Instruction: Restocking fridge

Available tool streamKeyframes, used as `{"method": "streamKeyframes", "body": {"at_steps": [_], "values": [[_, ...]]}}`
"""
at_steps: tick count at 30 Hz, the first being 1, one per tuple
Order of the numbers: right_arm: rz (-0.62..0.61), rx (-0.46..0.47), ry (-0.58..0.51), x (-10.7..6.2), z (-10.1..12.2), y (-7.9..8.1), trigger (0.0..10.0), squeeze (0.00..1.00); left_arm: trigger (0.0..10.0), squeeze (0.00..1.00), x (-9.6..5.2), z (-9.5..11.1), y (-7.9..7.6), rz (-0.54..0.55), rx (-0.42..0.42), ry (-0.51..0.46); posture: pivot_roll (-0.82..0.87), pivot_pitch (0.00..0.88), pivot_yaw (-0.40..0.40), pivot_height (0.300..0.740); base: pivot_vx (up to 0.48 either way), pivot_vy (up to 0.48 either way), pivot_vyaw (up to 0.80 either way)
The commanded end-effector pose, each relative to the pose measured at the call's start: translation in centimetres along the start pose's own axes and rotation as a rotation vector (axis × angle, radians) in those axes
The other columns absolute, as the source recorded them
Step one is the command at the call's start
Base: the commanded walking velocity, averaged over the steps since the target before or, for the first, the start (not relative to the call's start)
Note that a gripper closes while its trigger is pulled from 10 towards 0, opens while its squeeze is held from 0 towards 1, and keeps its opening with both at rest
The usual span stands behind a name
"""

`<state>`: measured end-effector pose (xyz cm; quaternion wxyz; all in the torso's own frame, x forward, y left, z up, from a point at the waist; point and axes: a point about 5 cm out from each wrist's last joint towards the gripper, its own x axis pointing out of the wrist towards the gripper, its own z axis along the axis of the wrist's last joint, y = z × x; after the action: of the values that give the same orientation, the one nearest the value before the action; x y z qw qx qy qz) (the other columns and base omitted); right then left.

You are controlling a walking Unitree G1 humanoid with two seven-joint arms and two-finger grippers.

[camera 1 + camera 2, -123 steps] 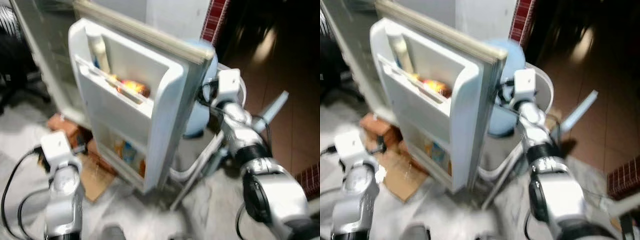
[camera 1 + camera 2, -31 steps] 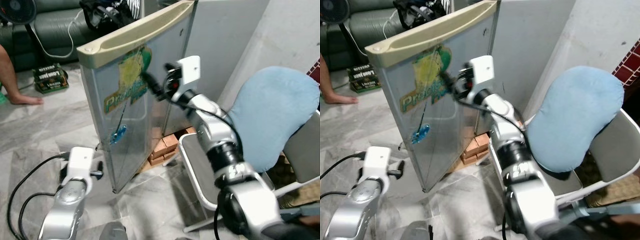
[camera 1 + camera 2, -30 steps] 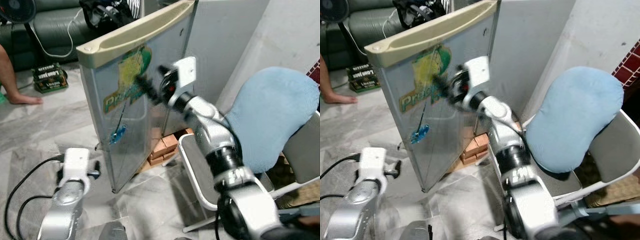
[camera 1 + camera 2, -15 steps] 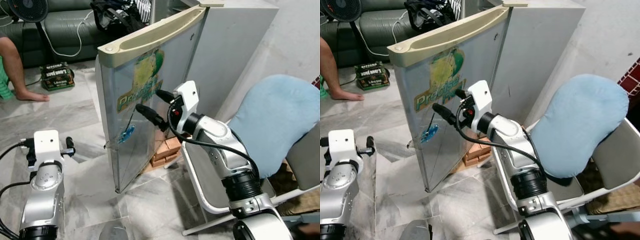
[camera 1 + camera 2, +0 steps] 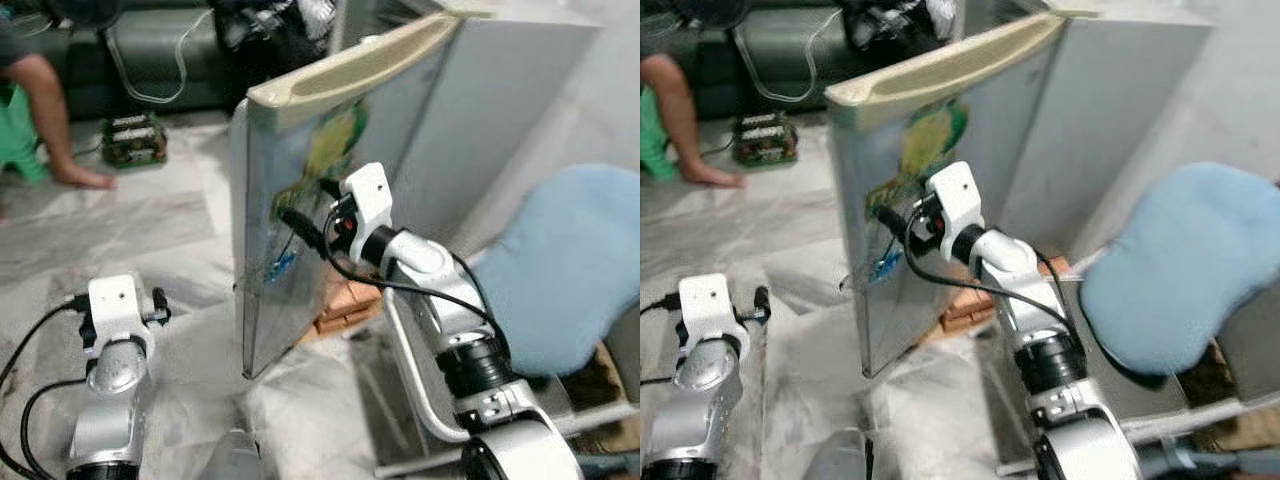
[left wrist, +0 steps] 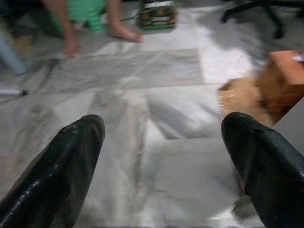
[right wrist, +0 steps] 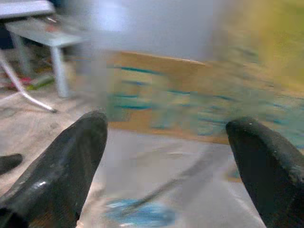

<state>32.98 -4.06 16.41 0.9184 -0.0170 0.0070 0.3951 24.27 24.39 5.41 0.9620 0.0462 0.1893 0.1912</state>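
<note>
Silver and cream, the fridge door (image 5: 300,200) stands at the frame's centre, swung further toward the fridge (image 5: 1110,110) than half a second ago, a sign the restocking is ending with the door being shut. The right gripper (image 5: 300,222), fingers spread wide and empty, reaches forward from a bent elbow to press its sticker-covered face. The left gripper (image 5: 120,315), also wide open, hangs idle at 8 o'clock.

The right gripper (image 5: 300,222) has closed in on the fridge door (image 5: 300,190).
</note>
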Motion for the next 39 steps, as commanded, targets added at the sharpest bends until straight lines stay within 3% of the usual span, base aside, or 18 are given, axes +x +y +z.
{"method": "streamKeyframes", "body": {"at_steps": [1,6,14,19,21,26,29,32,39], "values": [[0.011,-0.009,0.001,0.1,0.0,0.2,10.0,0.0,10.0,0.0,-0.1,0.4,-0.6,-0.014,-0.005,-0.013,0.16,0.0,-0.108,0.74,0.0,0.48,0.66],[-0.038,-0.002,0.005,0.3,-0.3,-0.1,10.0,0.0,10.0,0.0,-0.2,0.3,-0.9,-0.021,-0.012,-0.011,0.16,0.0,-0.105,0.74,0.0,0.429,0.13],[-0.11,-0.007,0.018,0.0,-0.7,-1.2,10.0,0.0,10.0,0.0,-0.4,0.5,-1.3,-0.036,-0.009,-0.034,0.15,0.0,-0.105,0.74,0.0,0.0,0.0],[-0.234,-0.025,0.042,-1.8,-2.0,-2.9,10.0,0.0,10.0,0.0,-0.7,1.6,-1.7,-0.047,-0.068,-0.091,0.15,0.0,-0.105,0.74,0.0,0.0,0.0],[-0.321,-0.023,0.064,-3.7,-3.2,-4.0,10.0,0.0,10.0,0.0,-1.0,2.3,-2.4,-0.101,-0.091,-0.129,0.14,0.0,-0.104,0.74,0.0,0.448,0.0],[-0.366,-0.023,0.099,-5.0,-4.1,-4.5,10.0,0.0,10.0,0.0,-1.2,2.7,-2.8,-0.128,-0.102,-0.152,0.13,0.0,-0.102,0.74,0.0,0.48,0.0],[-0.437,-0.018,0.127,-6.8,-5.2,-5.2,10.0,0.0,10.0,0.0,-1.6,3.2,-3.9,-0.19,-0.101,-0.18,0.11,0.0,-0.096,0.74,0.0,0.48,0.0],[-0.462,-0.02,0.135,-7.4,-5.5,-5.3,10.0,0.0,10.0,0.0,-2.1,3.8,-5.1,-0.268,-0.08,-0.229,0.11,0.0,-0.097,0.74,0.0,0.48,0.0],[-0.478,-0.025,0.144,-7.7,-5.7,-5.4,10.0,0.0,10.0,0.0,-2.5,4.4,-5.7,-0.307,-0.093,-0.265,0.1,0.0,-0.099,0.74,0.0,0.137,0.0]]}}
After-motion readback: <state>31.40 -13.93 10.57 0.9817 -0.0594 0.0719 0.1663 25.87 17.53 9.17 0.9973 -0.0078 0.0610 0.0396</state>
